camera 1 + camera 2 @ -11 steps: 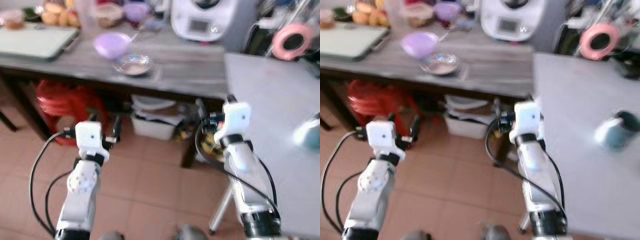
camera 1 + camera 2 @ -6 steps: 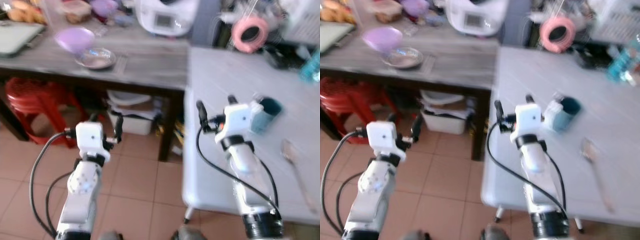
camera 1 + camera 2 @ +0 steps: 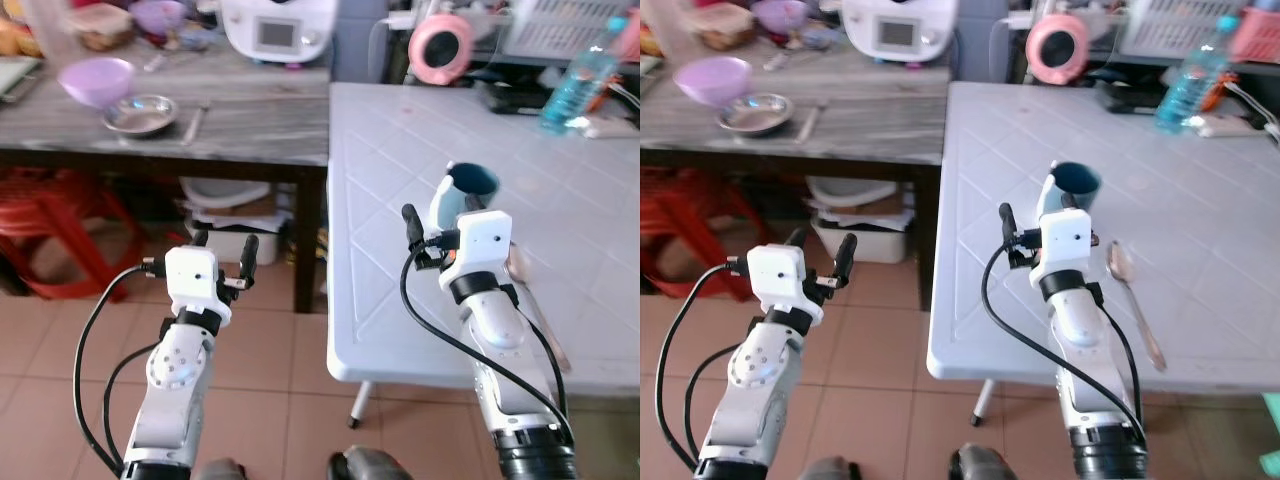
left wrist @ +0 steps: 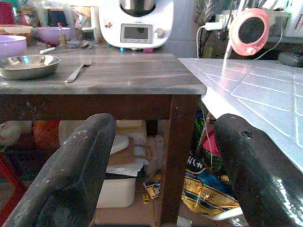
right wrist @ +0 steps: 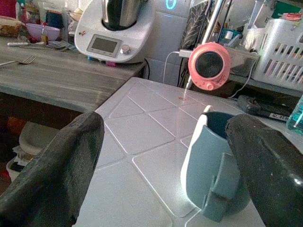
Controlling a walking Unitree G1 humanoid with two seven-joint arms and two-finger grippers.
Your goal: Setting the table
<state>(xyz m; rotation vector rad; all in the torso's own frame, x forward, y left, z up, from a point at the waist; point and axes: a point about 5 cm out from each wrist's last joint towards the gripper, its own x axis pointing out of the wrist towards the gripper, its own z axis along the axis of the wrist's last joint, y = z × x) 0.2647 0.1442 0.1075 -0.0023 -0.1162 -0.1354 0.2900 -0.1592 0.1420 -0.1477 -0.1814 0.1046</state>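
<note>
The blue-grey plastic mug with a teal inside stands upright on the white plastic table with moulded diamond lines, mouth up, just beyond the right gripper. It looks light and rigid, likely smooth enough to skid or tip if nudged at the rim. From the wrist camera its flat handle faces back toward the robot, so I'd judge the body, gripped across its width below the rim, to be the safer hold, or else the handle itself pinched from both sides.

Near it, on the robot's right, lies a long metal spoon, flat on the table, bowl end nearer the mug and handle running toward the near table edge, so its long axis runs roughly away from the robot. It is thin, stiff and low, and would be awkward to pick up; the handle middle seems the best place.

The right gripper hovers over the table near its left edge, fingers spread wide and holding nothing, with the mug seen between them. The left gripper hangs over the tiled floor, beside the table, also spread wide and empty.

Further off, a grey wooden side table carries a shallow steel dish, a lilac plastic bowl, a steel fork and a white kitchen machine. At the far side of the white table are a pink round fan and a clear blue water bottle.
</note>
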